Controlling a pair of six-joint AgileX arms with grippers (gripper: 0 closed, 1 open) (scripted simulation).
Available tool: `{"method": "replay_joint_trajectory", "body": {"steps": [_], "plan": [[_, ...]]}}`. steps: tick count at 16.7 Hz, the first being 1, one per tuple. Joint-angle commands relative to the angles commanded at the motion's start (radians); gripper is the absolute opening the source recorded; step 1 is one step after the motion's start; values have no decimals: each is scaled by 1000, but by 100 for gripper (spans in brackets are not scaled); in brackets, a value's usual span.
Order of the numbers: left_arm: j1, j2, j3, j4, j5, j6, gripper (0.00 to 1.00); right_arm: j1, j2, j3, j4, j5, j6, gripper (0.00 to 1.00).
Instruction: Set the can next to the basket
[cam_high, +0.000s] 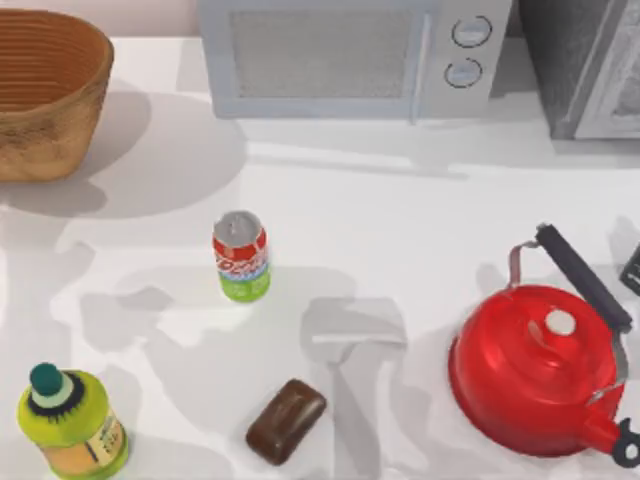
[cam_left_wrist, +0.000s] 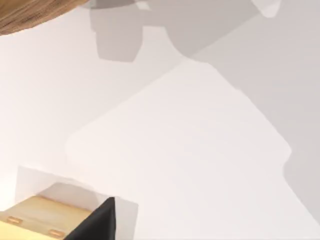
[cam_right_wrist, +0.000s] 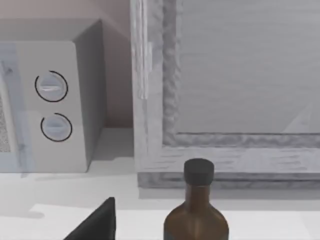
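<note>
Standing can (cam_high: 241, 257): upright on the white table (cam_high: 400, 220), centre-left of the top view.
Basket (cam_high: 45, 90): upper left corner, well apart from the can.
Bottle (cam_high: 70, 422): lower left.
Kettle (cam_high: 540, 370): lower right.
Hands: state cannot be told.

The can (cam_high: 241, 257) is red with white lettering, a green lower band and silver top. The basket (cam_high: 45, 95) is tan-brown woven wicker; the surface (cam_high: 400, 230) is white.
</note>
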Motion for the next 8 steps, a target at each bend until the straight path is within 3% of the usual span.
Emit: {"method": "replay_joint_trajectory", "body": {"steps": [8], "plan": [[42, 450, 375, -280, 1, 227, 100, 0, 0, 0, 0, 0, 0, 100]]}}
